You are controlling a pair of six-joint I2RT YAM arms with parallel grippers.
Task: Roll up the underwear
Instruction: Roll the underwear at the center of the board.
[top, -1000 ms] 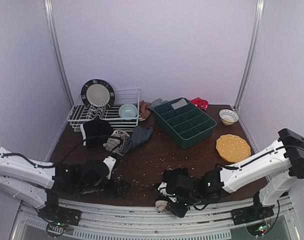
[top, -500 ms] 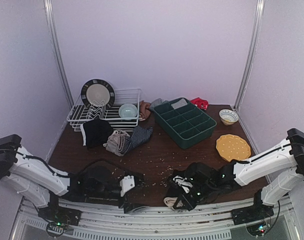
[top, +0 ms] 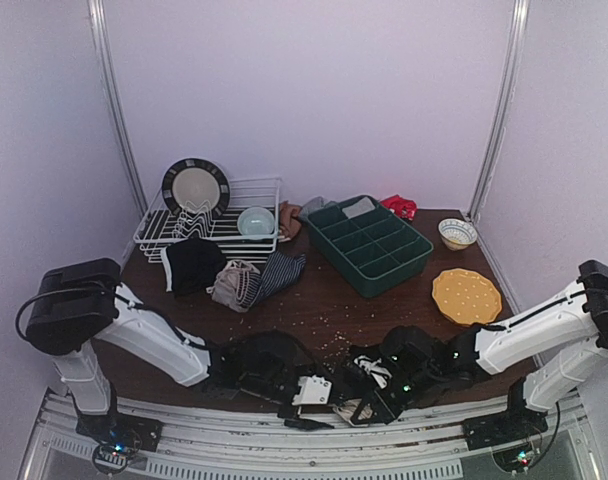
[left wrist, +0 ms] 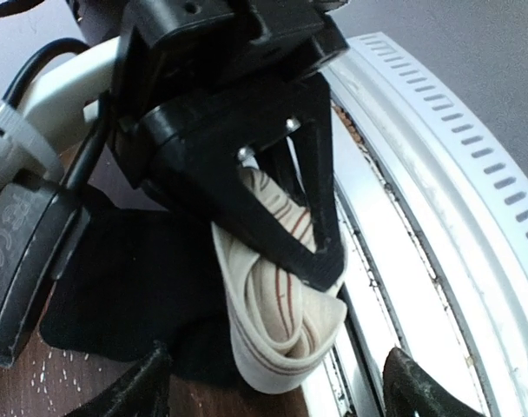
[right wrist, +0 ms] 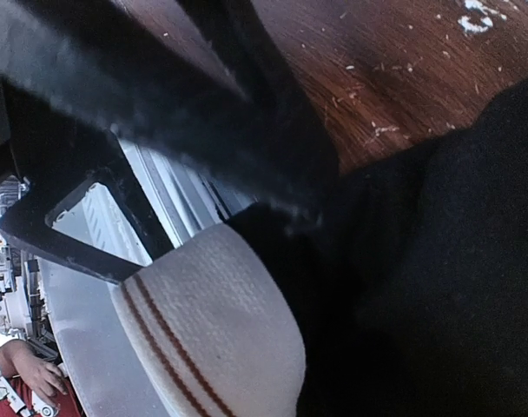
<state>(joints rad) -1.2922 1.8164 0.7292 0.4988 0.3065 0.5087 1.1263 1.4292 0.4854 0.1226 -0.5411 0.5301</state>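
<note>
Where the worktop [top: 324, 300] meets its near rail, black underwear [left wrist: 116, 295] with a cream, red-striped waistband [left wrist: 277, 304] is seen clamped in the right gripper [top: 369, 392], the band curled below the closed fingers. Just beside it, the left gripper [top: 306, 404] is held with fingers spread wide, nothing between them. More garments [top: 239, 278] are heaped near the dish rack [top: 267, 183].

Table [top: 319, 300], back left: dish rack [top: 246, 240] with a plate [top: 195, 187] and a bowl [top: 255, 221] in it | before it: underwear heap [top: 234, 272] | back centre: divider tray [top: 369, 245] | right of it: small bowl [top: 457, 233], flat plate [top: 466, 296] in front | near edge, centre: one garment [left wrist: 268, 295] between left gripper [left wrist: 280, 387] and right gripper [left wrist: 320, 261].
</note>
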